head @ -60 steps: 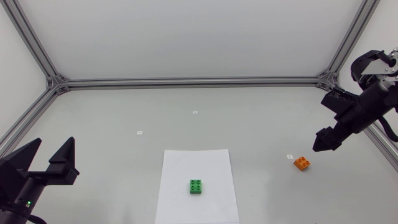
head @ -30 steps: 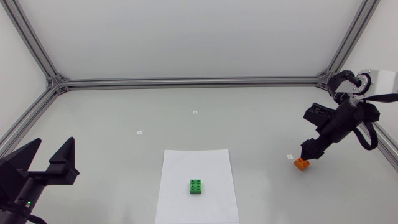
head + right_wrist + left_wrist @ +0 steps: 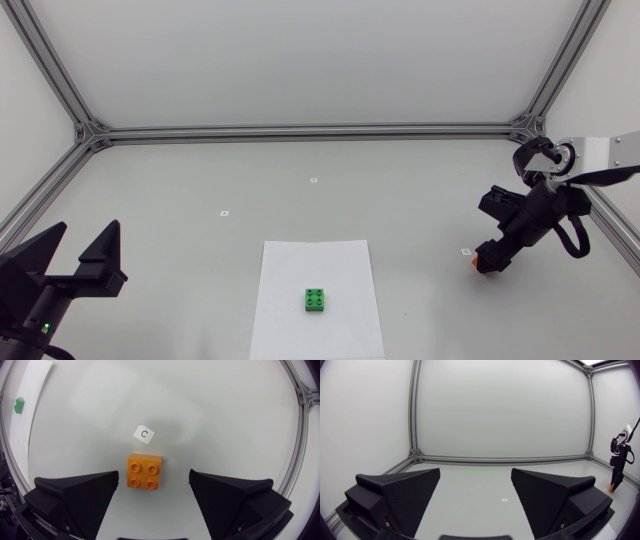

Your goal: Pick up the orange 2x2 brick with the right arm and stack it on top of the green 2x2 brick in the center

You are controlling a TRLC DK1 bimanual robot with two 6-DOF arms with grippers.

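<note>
Orange brick (image 3: 144, 471) under spread right hand (image 3: 153, 479)

The loose brick (image 3: 144, 471) lies on the counter (image 3: 225, 420) between the right jaws, apart from both and nearer one. A small label (image 3: 144, 434) lies just ahead of it. Far ahead and to one side, the other brick (image 3: 19, 405) sits on a paper sheet (image 3: 36, 377).

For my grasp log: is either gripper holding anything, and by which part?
Nothing is held. The orange plastic 2x2 brick lies untouched inside the open right gripper; the left gripper is empty.
</note>
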